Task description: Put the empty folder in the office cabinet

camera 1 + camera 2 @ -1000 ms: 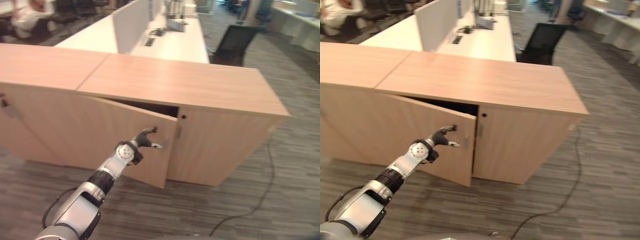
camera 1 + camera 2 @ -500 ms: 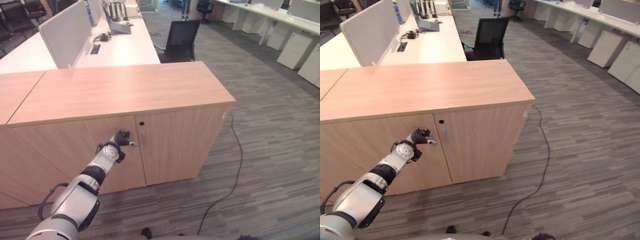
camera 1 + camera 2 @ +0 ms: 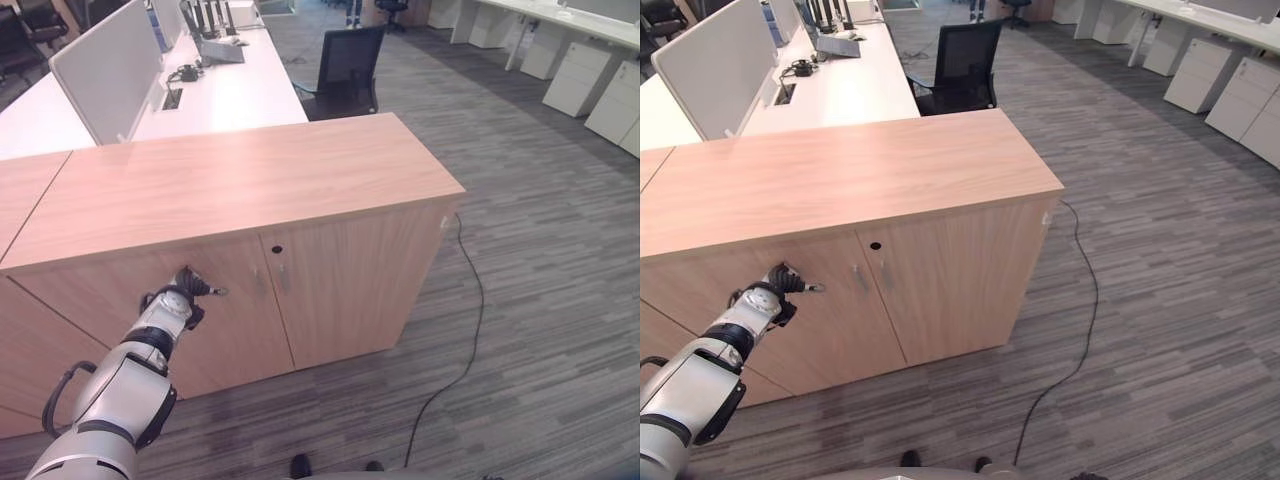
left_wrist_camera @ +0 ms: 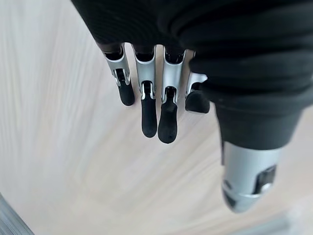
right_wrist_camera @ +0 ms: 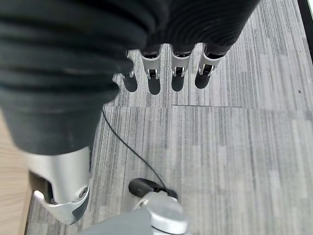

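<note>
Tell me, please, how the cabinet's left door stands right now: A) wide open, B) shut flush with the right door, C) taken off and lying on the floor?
B: the left door lies flush beside the right door, with the left hand at its face.

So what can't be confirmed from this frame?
- The folder's place: the cabinet doors are shut and hide the inside, in both eye views.
- Contact: from the eye views, the left hand at the left door is too small to show whether its fingers touch; the wrist view shows them straight before bare wood.
- Desk items behind the cabinet: too small to identify.
- The right hand hangs open over carpet, holding nothing.
</note>
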{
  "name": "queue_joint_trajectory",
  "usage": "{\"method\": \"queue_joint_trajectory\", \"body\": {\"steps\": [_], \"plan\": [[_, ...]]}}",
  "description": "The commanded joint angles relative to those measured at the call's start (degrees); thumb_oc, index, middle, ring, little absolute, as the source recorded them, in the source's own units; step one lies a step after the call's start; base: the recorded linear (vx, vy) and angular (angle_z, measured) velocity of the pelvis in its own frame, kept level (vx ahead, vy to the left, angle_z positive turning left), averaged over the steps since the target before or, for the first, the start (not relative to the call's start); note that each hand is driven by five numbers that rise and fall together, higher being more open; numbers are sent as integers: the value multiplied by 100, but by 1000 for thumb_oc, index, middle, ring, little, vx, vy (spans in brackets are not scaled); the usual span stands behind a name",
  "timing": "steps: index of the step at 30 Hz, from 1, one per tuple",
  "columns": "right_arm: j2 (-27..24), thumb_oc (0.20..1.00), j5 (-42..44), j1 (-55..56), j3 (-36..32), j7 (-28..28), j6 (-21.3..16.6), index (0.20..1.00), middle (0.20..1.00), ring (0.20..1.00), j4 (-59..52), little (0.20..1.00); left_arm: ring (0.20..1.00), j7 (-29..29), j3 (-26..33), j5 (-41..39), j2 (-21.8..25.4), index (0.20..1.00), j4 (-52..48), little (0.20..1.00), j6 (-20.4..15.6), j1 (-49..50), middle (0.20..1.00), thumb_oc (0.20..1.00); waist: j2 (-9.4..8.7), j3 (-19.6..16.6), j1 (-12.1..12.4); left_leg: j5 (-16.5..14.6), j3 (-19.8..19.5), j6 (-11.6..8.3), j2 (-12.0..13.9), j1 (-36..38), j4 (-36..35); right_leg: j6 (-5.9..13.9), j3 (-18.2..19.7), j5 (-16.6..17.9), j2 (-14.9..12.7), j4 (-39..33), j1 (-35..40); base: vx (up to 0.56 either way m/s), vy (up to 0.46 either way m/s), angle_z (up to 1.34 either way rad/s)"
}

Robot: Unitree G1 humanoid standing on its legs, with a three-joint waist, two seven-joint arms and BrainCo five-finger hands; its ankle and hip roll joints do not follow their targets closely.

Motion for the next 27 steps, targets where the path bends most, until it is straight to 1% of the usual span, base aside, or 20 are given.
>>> {"method": "queue_joint_trajectory", "body": {"steps": [1,2,3,4,5,6,7,9,12,16,17,18,19,21,23,24,26,27], "plan": [[5,1000,191,-42,124,-2,51,1000,1000,1000,163,1000,1000,-65,788,-1863,136,1000,-70,1000,-481,-440,1000,1000,-34,-181,-45,-754,8,-21,-118,388,68,507,-118,-278,-117,-1,111,-1,54,-6],[49,1000,144,-54,104,20,81,1000,1000,1000,131,1000,1000,-207,1165,-2576,-163,1000,-329,1000,-512,206,1000,1000,-53,-177,-17,-766,11,-5,-128,382,68,513,-123,-261,-136,-6,96,-6,46,-6],[56,1000,143,-91,97,34,94,1000,1000,1000,130,1000,1000,-257,1219,-2705,-288,1000,-341,1000,-498,355,1000,1000,-57,-179,-9,-766,12,0,-129,378,68,513,-118,-258,-137,-6,91,-6,35,-6],[53,1000,143,-89,100,34,94,1000,1000,1000,130,1000,1000,-255,1223,-2705,-290,1000,-347,1000,-497,362,1000,1000,-54,-182,-9,-766,13,0,-128,377,68,513,-117,-258,-136,-6,89,-3,34,-4],[94,1000,83,-138,83,45,129,1000,1000,1000,131,1000,1000,-359,1388,-3038,-620,1000,-497,1000,-506,782,1000,1000,-73,-183,9,-769,21,13,-139,359,68,516,-105,-241,-147,-13,83,0,0,0],[90,1000,82,-134,87,45,130,1000,1000,1000,130,1000,1000,-355,1391,-3037,-623,1000,-507,1000,-503,793,1000,1000,-69,-188,8,-770,22,13,-139,359,68,516,-104,-241,-146,-14,82,-3,40,1],[102,1000,34,-99,72,61,141,1000,1000,1000,133,1000,1000,-389,1424,-3090,-758,1000,-591,1000,-485,1014,1000,1000,-75,-190,14,-770,30,18,-143,356,68,518,-101,-233,-150,-16,80,-3,43,0],[152,1000,-201,-28,58,103,184,1000,1000,1000,247,1000,1000,-439,1469,-2780,-1236,1000,-562,1000,-448,1643,1000,1000,-113,-198,37,-773,32,37,-154,349,68,508,-81,-222,-161,-18,75,-3,60,-5],[179,1000,-259,-41,10,52,165,1000,1000,1000,236,1000,1000,-284,1612,-2457,-1602,1000,-682,1000,-549,2313,1000,1000,-197,-195,117,-772,23,42,-162,316,68,497,-92,-202,-163,-46,64,0,13,-1],[245,1000,-232,-36,-2,-20,109,1000,1000,1000,202,1000,1000,-174,1684,-2293,-1768,1000,-826,1000,-641,2736,1000,1000,-281,-183,194,-760,-6,45,-161,275,68,483,-98,-185,-163,-80,54,-4,-9,2],[276,1000,-190,-60,-19,-59,93,1000,1000,1000,203,1000,1000,-233,1732,-2309,-1783,1000,-843,1000,-679,2917,1000,1000,-326,-174,243,-758,-30,43,-159,258,68,475,-106,-183,-159,-93,53,-6,-22,3],[277,1000,-189,-59,-18,-60,93,1000,1000,1000,204,1000,1000,-233,1732,-2309,-1783,1000,-843,1000,-679,2918,1000,1000,-327,-176,242,-758,-31,43,-159,257,68,475,-106,-183,-159,-93,52,-4,-43,2],[284,1000,-120,-99,-50,-42,68,1000,1000,1000,215,1000,1000,-418,1789,-2269,-1775,1000,-716,1000,-657,3080,1000,1000,-381,-164,306,-761,-55,37,-155,242,68,470,-136,-178,-156,-123,65,-3,-27,3],[286,1000,-112,-112,-46,-32,66,1000,1000,1000,231,1000,1000,-495,1813,-2238,-1777,1000,-599,1000,-637,3142,1000,1000,-401,-161,328,-764,-64,34,-151,240,68,463,-145,-175,-155,-138,72,-1,-38,3],[312,1000,-109,-104,-44,-12,40,1000,1000,1000,231,1000,1000,-602,1752,-1707,-1775,1000,-175,1000,-542,3287,1000,1000,-439,-167,371,-764,-79,26,-144,216,68,458,-161,-152,-139,-211,92,4,-38,7],[312,1000,-109,-103,-44,-12,40,1000,1000,1000,231,1000,1000,-602,1753,-1706,-1775,1000,-174,1000,-543,3288,1000,1000,-440,-168,372,-764,-79,26,-144,216,68,458,-161,-152,-139,-212,93,3,-13,5],[306,1000,-131,-106,-21,-3,20,1000,1000,1000,206,1000,1000,-680,1711,-1276,-1805,1000,181,1000,-436,3465,1000,1000,-432,-166,395,-760,-89,24,-149,191,68,459,-178,-125,-133,-255,95,0,-4,2],[306,1000,-131,-105,-21,-3,20,1000,1000,1000,206,1000,1000,-680,1711,-1276,-1805,1000,182,1000,-437,3465,1000,1000,-432,-167,394,-761,-89,24,-149,191,68,459,-178,-125,-133,-256,95,0,0,0]]}}
